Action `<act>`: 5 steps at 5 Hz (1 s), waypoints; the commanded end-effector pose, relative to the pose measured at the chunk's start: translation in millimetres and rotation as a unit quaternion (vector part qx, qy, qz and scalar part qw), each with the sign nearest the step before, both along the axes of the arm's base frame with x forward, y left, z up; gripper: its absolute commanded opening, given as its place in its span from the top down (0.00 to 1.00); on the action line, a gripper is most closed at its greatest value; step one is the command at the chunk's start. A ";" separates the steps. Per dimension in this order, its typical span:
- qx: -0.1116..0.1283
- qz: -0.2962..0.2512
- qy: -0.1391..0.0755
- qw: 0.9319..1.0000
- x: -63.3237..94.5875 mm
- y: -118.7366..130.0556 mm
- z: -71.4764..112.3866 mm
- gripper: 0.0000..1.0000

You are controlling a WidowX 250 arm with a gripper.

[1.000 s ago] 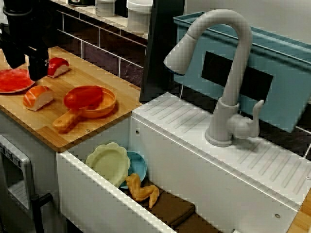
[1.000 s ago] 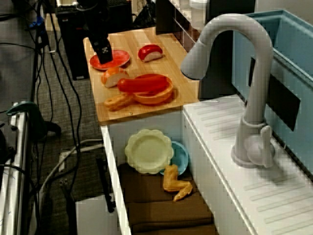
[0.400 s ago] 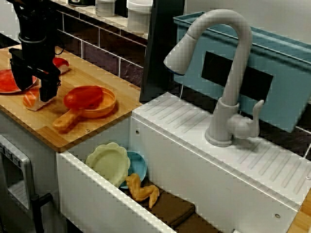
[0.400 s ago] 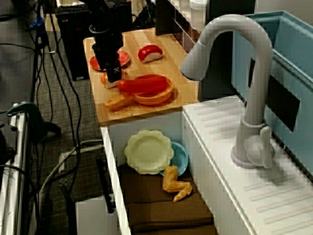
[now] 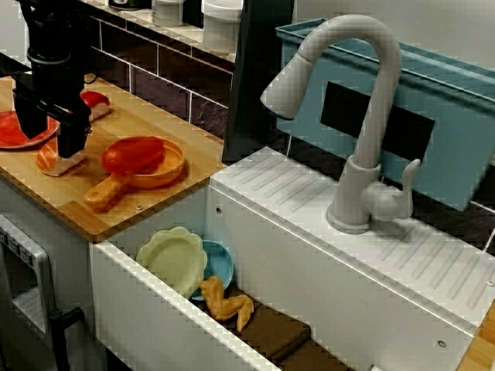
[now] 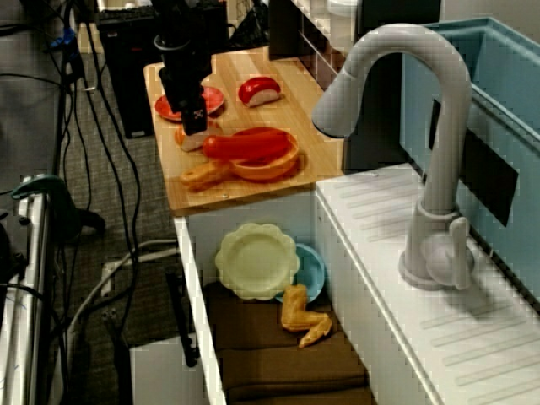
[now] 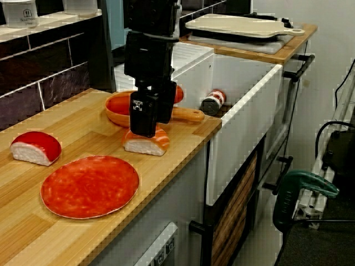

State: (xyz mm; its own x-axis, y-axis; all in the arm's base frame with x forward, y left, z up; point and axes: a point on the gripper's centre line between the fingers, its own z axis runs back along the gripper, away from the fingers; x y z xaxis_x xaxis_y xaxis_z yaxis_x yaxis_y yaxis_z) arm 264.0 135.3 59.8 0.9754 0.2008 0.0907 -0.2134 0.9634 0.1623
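Black arm [image 5: 52,39] hangs vertical at far left of scene. Gripper [image 5: 50,144] points straight down, jaws spread apart, both fingers [image 5: 74,135] low.

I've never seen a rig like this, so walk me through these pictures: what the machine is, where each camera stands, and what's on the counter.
This is a black robot arm working at a toy kitchen. One picture looks across the white sink, one looks along it from the tap end, and one is taken from the end of the wooden counter.

The arm ends in a black gripper. Its two fingers stand apart just over an orange-and-white toy sushi piece lying on the counter. Whether they touch it cannot be told.

Nearby lie a round red plate, a red-and-white sushi piece and an orange pan holding something red.

In the sink are a pale yellow plate, a blue dish and a toy chicken wing, with a grey tap behind.
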 end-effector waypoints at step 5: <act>-0.013 0.051 -0.011 0.999 1.6 14.1 2.3 0.00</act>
State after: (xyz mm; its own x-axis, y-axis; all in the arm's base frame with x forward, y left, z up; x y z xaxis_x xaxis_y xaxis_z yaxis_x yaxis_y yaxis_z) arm 259.9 141.9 49.2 0.9506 0.3044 0.0607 -0.3097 0.9429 0.1224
